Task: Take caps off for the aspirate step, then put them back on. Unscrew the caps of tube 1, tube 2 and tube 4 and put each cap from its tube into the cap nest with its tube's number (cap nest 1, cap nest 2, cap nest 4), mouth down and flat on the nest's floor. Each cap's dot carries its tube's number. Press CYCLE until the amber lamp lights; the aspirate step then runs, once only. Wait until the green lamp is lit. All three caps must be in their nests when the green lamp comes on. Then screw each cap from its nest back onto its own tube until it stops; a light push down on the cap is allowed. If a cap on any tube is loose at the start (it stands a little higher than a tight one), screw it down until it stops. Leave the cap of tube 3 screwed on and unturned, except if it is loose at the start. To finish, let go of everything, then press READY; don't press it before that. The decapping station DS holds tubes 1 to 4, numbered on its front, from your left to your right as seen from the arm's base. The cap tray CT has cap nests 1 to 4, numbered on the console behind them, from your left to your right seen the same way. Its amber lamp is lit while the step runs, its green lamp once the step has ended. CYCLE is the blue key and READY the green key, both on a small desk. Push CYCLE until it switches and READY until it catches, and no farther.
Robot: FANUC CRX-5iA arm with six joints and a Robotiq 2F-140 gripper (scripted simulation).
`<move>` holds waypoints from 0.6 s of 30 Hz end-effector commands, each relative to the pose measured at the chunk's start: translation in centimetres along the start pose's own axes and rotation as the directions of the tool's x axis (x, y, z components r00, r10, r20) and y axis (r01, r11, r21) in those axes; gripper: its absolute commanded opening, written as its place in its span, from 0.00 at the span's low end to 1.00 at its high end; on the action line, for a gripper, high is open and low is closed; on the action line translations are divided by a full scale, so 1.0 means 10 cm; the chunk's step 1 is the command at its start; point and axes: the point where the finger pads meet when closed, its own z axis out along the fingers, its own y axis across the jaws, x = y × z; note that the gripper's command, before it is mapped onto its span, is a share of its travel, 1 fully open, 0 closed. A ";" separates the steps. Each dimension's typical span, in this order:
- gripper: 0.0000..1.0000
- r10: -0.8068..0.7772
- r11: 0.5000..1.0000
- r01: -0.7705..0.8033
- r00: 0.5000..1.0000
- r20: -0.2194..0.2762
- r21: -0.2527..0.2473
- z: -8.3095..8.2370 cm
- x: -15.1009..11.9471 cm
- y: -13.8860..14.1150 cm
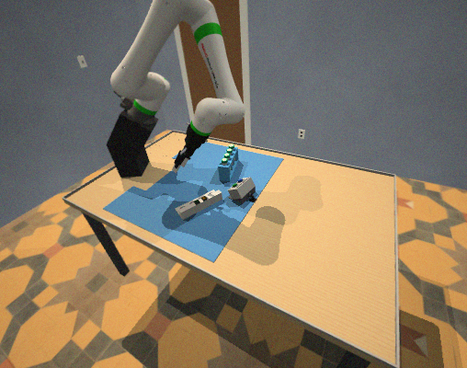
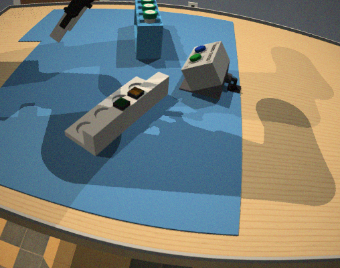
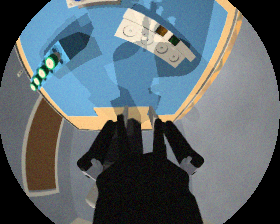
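Small lettering on the grey key box (image 2: 205,69) is too blurred to read. Beside it stand the blue block-shaped decapping station (image 2: 149,36) with round green caps (image 2: 150,13) and the long grey cap tray (image 2: 118,113) on a blue mat (image 2: 165,169). The gripper (image 2: 58,35) jaws are narrow, holding nothing.

Blue mat (image 2: 179,169) on tan wood-grain table (image 2: 292,189). Blue station (image 2: 148,39), green caps (image 2: 150,13). Grey tray (image 2: 125,115), amber and dark-green lamps. Grey desk (image 2: 207,70), blue and green keys. White arm (image 1: 144,43) with green bands; orange-grey tiled floor (image 1: 48,305).
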 end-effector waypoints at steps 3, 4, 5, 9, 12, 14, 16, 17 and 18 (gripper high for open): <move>0.35 0.142 0.990 -0.143 0.987 -0.070 -0.006 -0.06 0.11 -0.11; 0.35 0.172 0.985 -0.172 0.982 -0.085 0.000 -0.07 0.14 -0.15; 0.35 0.201 0.980 -0.201 0.975 -0.099 0.006 -0.09 0.18 -0.18; 0.35 0.316 0.949 -0.314 0.937 -0.152 0.038 -0.14 0.24 -0.25; 0.35 0.396 0.918 -0.390 0.900 -0.184 0.071 -0.18 0.30 -0.32; 0.35 0.450 0.893 -0.440 0.869 -0.203 0.097 -0.23 0.36 -0.39; 0.35 0.503 0.864 -0.487 0.836 -0.219 0.126 -0.27 0.42 -0.46; 0.35 0.503 0.864 -0.487 0.836 -0.219 0.126 -0.27 0.42 -0.46; 0.35 0.503 0.864 -0.487 0.836 -0.219 0.126 -0.27 0.42 -0.46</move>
